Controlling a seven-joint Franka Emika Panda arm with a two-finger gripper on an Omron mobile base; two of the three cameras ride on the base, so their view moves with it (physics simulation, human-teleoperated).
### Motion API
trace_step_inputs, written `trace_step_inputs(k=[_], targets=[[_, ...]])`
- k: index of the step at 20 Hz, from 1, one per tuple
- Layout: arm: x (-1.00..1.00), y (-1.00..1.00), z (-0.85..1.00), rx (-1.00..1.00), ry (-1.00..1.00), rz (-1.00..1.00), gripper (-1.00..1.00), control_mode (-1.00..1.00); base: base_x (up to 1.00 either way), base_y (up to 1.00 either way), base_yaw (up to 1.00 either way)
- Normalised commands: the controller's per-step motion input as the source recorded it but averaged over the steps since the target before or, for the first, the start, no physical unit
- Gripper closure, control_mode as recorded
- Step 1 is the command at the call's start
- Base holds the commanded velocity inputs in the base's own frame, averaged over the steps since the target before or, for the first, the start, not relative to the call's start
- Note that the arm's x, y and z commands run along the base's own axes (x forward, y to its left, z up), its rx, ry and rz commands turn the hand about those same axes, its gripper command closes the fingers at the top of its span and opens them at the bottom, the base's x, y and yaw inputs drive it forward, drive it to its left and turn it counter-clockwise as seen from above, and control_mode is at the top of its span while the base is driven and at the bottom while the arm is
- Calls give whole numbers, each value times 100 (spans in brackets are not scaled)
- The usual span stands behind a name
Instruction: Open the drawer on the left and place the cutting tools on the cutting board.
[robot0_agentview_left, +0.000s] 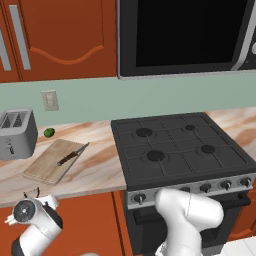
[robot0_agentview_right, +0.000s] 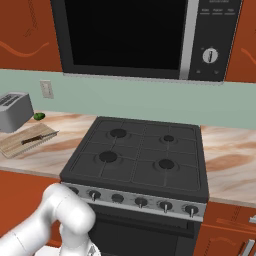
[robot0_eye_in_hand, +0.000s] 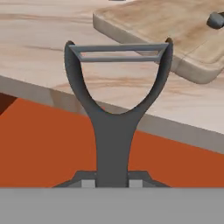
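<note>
My gripper (robot0_eye_in_hand: 112, 183) is shut on the stem of a dark-grey Y-shaped peeler (robot0_eye_in_hand: 114, 87), one of the cutting tools, held with its head up over the counter's front edge. In the left base view the hand and gripper (robot0_agentview_left: 31, 196) sit low at the left, in front of the red-brown cabinet front. The light wooden cutting board (robot0_agentview_left: 52, 161) lies on the counter just above and beyond the peeler, also visible as the cutting board (robot0_eye_in_hand: 175, 26). A dark-handled knife (robot0_agentview_left: 72, 155) lies on the board's right part. The drawer is hidden behind my arm.
A silver toaster (robot0_agentview_left: 17, 132) stands left of the board, with a small green fruit (robot0_agentview_left: 49, 132) to the right of it. The black stove (robot0_agentview_left: 180, 150) fills the counter's right side under a microwave (robot0_agentview_left: 185, 35). The counter edge (robot0_eye_in_hand: 52, 98) runs close above the hand.
</note>
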Motion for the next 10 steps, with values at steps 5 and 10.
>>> trace_step_inputs(k=[5,10], targets=[[92,-1,100,13,-15,-13,100,-100,0,0,0],[100,-13,100,21,-4,-7,100,-100,0,0,0]])
